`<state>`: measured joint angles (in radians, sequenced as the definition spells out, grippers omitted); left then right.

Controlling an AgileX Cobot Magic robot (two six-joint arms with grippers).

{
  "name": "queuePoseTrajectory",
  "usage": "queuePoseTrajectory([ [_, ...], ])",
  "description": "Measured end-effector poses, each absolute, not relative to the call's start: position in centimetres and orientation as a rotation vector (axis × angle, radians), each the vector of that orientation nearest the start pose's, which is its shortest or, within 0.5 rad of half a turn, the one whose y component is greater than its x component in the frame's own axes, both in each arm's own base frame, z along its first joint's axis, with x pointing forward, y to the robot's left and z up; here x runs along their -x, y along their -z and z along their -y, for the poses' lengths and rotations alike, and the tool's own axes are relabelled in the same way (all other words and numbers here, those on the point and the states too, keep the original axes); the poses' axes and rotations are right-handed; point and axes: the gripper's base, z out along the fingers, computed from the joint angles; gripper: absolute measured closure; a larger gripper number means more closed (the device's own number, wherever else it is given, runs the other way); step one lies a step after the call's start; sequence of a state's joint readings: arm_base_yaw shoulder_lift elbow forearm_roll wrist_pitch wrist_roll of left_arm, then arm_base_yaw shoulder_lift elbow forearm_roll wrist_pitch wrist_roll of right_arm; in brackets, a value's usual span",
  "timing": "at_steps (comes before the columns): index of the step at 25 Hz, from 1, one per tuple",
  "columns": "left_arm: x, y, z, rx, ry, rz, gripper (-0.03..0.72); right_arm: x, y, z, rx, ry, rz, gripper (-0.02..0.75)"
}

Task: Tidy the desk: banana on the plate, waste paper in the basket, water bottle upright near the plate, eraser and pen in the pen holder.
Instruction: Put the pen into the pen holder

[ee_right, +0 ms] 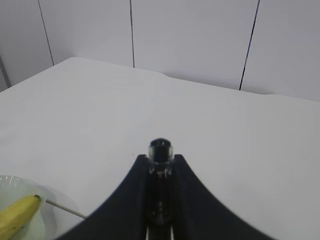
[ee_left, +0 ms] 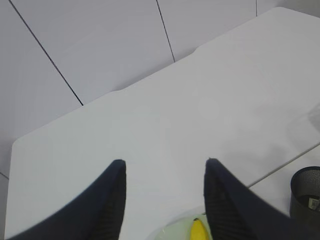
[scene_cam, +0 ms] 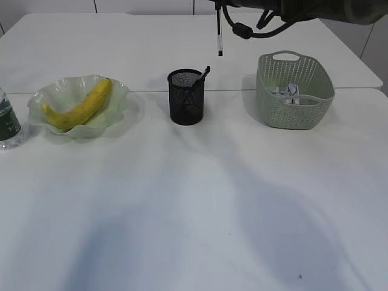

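The banana [scene_cam: 82, 106] lies in the pale green plate [scene_cam: 121, 91] at the left, and its tip [ee_left: 198, 230] shows below my left gripper [ee_left: 164, 165]. That gripper is open and empty, high above the desk [scene_cam: 194, 200]. My right gripper [ee_right: 161, 159] is shut on a black pen [ee_right: 160, 150]. The pen [scene_cam: 219, 33] hangs upright above and right of the black mesh pen holder [scene_cam: 187, 97]. A dark stick leans out of that holder. Crumpled paper [scene_cam: 288, 94] lies inside the green basket [scene_cam: 295, 115]. The water bottle [scene_cam: 6, 124] stands at the far left edge. I cannot make out the eraser.
The right arm's cables [scene_cam: 260, 24] cross the top of the exterior view. A seam [scene_cam: 145, 92] between two tabletops runs behind the plate and holder. White wall panels [ee_right: 190, 35] stand beyond the far edge.
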<state>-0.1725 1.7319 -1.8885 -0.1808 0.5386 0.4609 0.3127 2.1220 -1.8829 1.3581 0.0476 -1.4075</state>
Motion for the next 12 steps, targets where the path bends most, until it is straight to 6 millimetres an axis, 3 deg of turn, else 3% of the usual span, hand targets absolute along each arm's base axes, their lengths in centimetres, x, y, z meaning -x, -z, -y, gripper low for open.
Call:
queuePoseTrajectory([
  [12,-40.1,-45.2,7.8,-0.5,-0.008,-1.789,0.336,-50.1,-29.0,-16.8,0.37,-0.239,-1.745,0.653],
])
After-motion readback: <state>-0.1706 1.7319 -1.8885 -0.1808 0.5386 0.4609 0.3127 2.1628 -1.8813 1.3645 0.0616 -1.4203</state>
